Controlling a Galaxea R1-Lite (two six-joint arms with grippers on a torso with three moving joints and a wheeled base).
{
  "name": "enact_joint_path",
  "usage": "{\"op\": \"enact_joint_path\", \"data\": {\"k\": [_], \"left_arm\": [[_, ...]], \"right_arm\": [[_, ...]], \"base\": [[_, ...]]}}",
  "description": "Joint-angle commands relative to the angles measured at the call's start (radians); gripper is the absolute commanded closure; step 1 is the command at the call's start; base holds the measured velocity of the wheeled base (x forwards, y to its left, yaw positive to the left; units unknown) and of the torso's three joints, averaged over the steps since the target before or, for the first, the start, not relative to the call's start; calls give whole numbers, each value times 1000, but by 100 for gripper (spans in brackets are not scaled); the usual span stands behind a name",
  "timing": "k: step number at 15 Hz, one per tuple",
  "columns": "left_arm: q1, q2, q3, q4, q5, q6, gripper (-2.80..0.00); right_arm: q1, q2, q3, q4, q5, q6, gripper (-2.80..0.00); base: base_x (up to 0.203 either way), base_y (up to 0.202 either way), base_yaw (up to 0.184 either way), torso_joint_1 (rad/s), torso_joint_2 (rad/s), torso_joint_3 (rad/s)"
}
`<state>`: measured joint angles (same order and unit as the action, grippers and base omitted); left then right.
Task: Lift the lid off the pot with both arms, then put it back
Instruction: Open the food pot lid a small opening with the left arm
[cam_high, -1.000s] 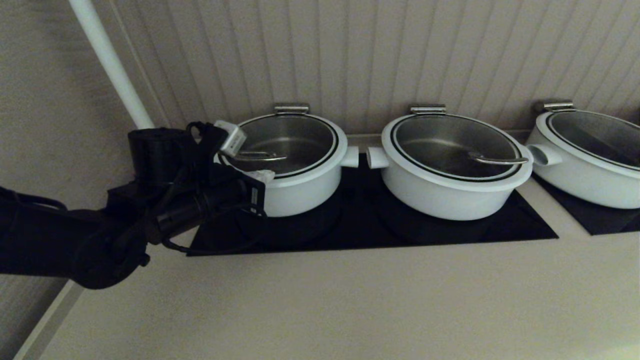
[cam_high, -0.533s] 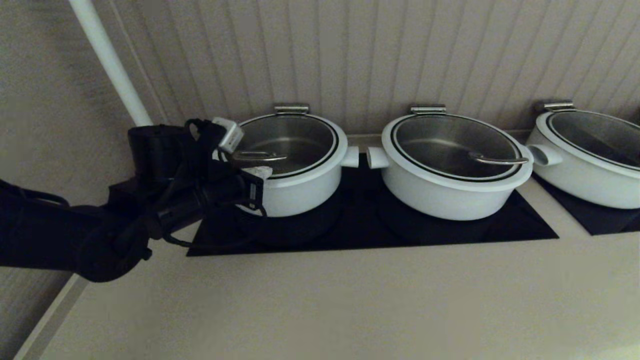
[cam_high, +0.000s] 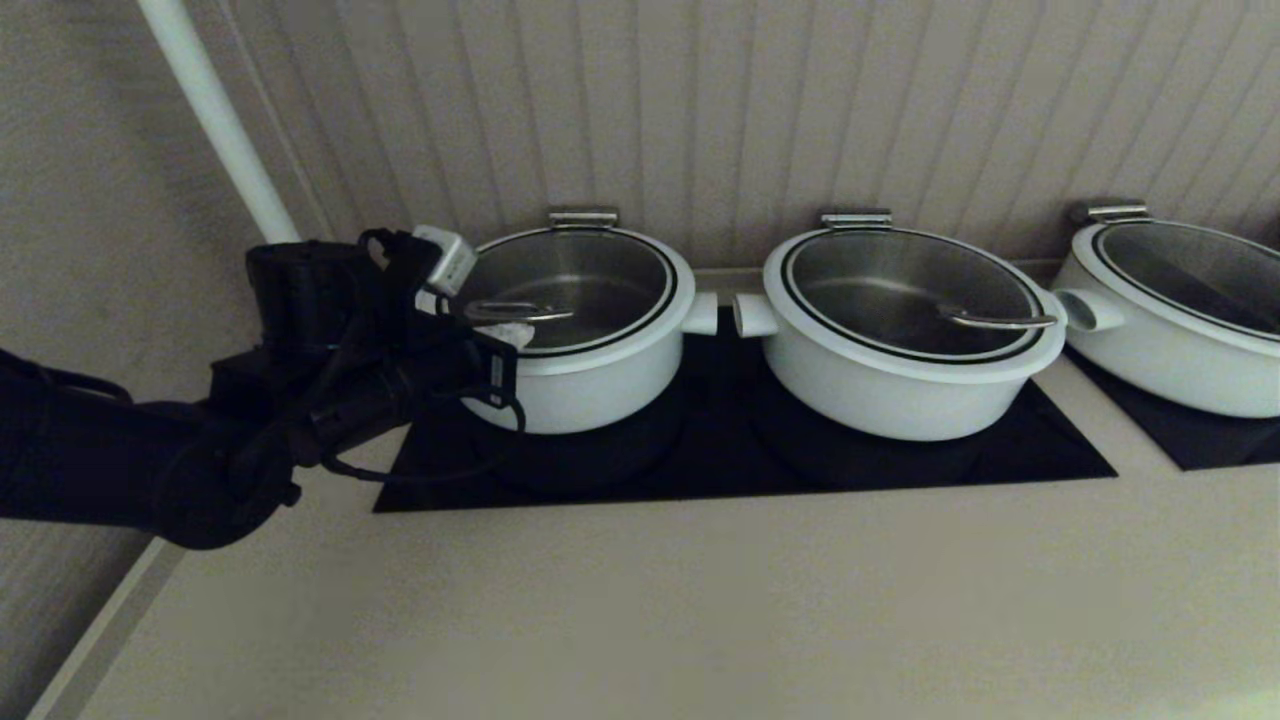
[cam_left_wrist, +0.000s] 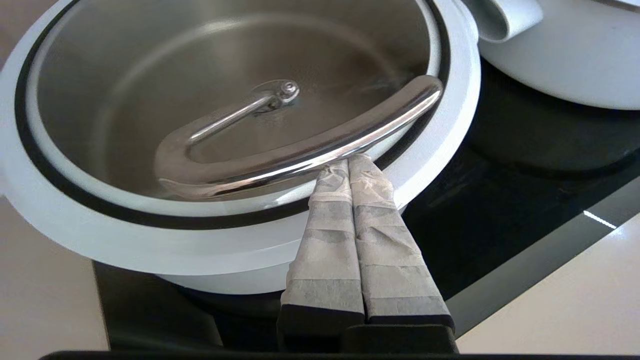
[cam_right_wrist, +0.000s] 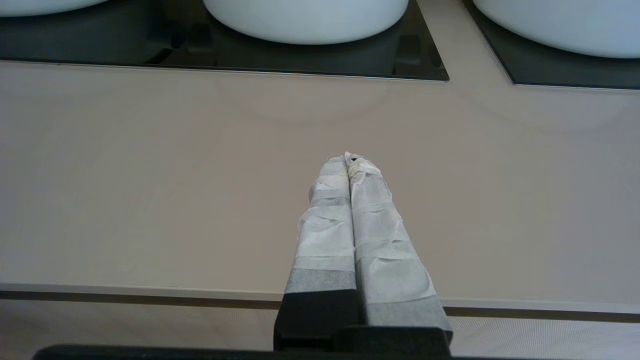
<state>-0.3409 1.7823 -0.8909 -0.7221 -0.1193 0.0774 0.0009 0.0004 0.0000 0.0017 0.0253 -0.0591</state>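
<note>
The pot (cam_high: 590, 385) is the leftmost white one, steep-sided, standing on the black hob. Its glass lid (cam_high: 600, 262) sits closed on it, with the steel loop handle (cam_high: 515, 312) toward my left arm. In the left wrist view the lid (cam_left_wrist: 210, 65) fills the frame and the handle (cam_left_wrist: 300, 155) curves across it. My left gripper (cam_high: 505, 335) is shut with nothing between its fingers, and its taped tips (cam_left_wrist: 348, 162) sit right at the handle's underside, over the lid's white rim. My right gripper (cam_right_wrist: 350, 159) is shut and empty above the bare counter, out of the head view.
Two wider white pots with glass lids stand to the right, one (cam_high: 900, 340) close beside the task pot and one (cam_high: 1180, 310) at the far right. A ribbed wall rises just behind them. A white pole (cam_high: 215, 120) slants up at the left. Beige counter (cam_high: 700, 600) lies in front.
My left gripper has drifted a little to the left and slightly up along the pot's near-left rim, staying shut. The lid and pots have not moved.
</note>
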Motion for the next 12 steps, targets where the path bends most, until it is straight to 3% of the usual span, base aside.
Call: {"op": "enact_joint_path", "data": {"k": [1, 12], "left_arm": [[3, 5, 0, -5, -2, 1, 0], [15, 105, -69, -42, 56, 5, 0]], "right_arm": [[0, 1, 0, 0, 0, -1, 0], [1, 0, 0, 0, 1, -1, 0]], "base": [[0, 0, 0, 0, 0, 0], [0, 0, 0, 0, 0, 0]]}}
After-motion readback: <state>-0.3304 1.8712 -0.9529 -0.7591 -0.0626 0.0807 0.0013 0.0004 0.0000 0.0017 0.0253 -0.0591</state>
